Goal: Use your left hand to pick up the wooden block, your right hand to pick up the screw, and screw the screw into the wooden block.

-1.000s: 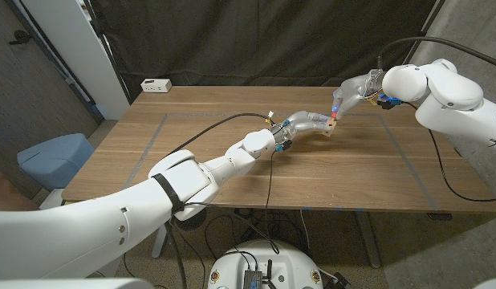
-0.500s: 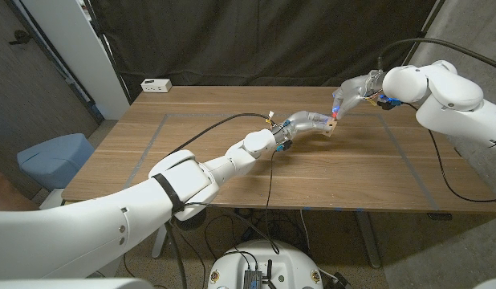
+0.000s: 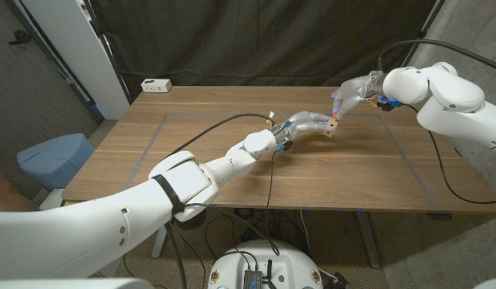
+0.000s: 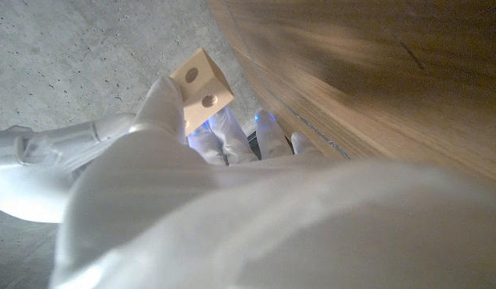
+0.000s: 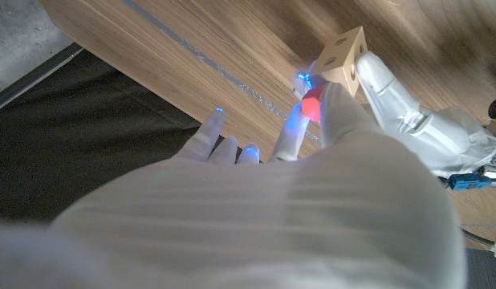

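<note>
Just right of centre in the upper head view, the left hand (image 3: 311, 123) holds the block (image 3: 331, 128) above the table (image 3: 192, 152). The right hand (image 3: 350, 91) meets it from the upper right, fingertips (image 5: 312, 103) pinching a red-lit spot against the block's top face; I cannot tell whether that is the screw.

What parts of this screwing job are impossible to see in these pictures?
- The screw's shaft and tip: in the right wrist view only a red bit shows between the right hand's fingers.
- Whether the screw has entered the wooden block: the fingers cover the spot.
- In the head view the block is too small for detail.
</note>
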Motion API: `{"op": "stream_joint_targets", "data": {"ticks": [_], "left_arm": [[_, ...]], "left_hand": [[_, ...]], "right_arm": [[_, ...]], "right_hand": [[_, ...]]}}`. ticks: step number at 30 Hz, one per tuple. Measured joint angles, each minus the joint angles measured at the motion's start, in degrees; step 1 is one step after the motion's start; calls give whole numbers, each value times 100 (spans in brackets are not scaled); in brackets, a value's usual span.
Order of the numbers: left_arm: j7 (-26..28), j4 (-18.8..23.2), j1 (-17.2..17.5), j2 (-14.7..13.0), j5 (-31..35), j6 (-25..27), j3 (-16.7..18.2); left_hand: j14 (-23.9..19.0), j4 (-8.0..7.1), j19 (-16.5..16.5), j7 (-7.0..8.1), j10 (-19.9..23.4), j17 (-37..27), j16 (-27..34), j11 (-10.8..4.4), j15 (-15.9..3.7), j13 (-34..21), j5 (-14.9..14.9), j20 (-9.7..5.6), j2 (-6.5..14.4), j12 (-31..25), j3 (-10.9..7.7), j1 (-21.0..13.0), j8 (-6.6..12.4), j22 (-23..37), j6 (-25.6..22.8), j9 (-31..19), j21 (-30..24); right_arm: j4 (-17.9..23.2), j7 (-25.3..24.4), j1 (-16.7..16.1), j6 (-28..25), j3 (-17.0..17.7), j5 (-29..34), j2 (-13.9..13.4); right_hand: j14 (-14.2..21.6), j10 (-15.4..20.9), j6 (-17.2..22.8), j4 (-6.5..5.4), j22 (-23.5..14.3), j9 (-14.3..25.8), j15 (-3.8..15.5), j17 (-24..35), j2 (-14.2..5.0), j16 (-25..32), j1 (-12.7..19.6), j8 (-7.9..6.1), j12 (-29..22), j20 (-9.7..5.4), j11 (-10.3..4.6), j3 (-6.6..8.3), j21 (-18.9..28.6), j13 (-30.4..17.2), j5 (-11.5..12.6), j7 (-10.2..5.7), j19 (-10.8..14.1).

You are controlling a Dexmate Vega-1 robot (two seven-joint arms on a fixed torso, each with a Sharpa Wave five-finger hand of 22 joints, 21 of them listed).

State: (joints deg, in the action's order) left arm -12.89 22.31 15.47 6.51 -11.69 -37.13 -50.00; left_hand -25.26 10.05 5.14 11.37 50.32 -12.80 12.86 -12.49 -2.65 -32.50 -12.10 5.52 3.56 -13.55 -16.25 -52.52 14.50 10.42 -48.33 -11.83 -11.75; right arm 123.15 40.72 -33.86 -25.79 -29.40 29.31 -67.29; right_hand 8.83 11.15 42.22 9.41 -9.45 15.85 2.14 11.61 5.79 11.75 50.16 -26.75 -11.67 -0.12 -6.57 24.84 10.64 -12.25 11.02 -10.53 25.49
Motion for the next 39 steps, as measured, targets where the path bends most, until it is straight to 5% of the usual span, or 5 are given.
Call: {"op": "stream_joint_targets", "data": {"ticks": [39], "left_arm": [[-1, 137, 122, -29, 75, -136, 20]], "left_hand": [[0, 0, 0, 0, 3, 0, 0, 23, 0, -3, -1, 0, -24, -7, 0, 25, 0, 0, 0, -1, 0]], "right_arm": [[254, -203, -297, -129, 228, -289, -257]], "right_hand": [[101, 208, 418, -43, 0, 132, 1, 27, -53, 33, 52, -315, -24, -81, -58, 42, 0, -1, -23, 154, 81]]}}
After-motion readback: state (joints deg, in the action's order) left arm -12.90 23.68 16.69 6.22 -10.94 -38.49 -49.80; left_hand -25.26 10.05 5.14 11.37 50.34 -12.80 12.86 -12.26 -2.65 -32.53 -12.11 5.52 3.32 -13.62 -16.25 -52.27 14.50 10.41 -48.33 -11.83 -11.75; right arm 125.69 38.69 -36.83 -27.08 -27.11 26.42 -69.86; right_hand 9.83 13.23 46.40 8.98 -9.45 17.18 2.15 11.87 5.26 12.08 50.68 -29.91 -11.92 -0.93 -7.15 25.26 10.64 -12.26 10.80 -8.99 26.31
